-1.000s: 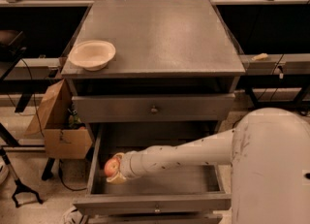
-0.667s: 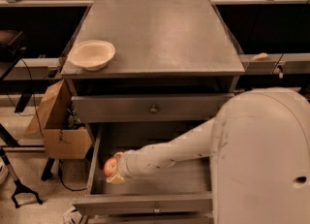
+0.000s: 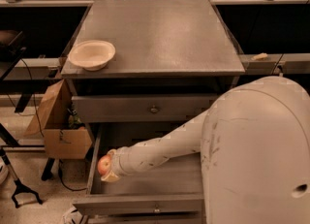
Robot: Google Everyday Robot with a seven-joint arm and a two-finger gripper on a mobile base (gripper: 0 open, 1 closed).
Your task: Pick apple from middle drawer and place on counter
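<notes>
Apple [image 3: 103, 164] in the closed grasp of the end effector [image 3: 110, 168] (at left side of middle drawer [image 3: 150, 182])

The small red-orange apple [image 3: 103, 164] sits at the tip of the hand [image 3: 107, 168], apparently gripped, by the left wall of the pulled-open grey middle drawer [image 3: 164, 183]. The flat, speckled grey table [image 3: 160, 34] lies above.

Reaches with the arm [image 3: 160, 148] from lower right to lower left of the frame; there pinches the apple [image 3: 102, 164] between the fingers [image 3: 111, 176] of the gripper [image 3: 106, 168].
</notes>
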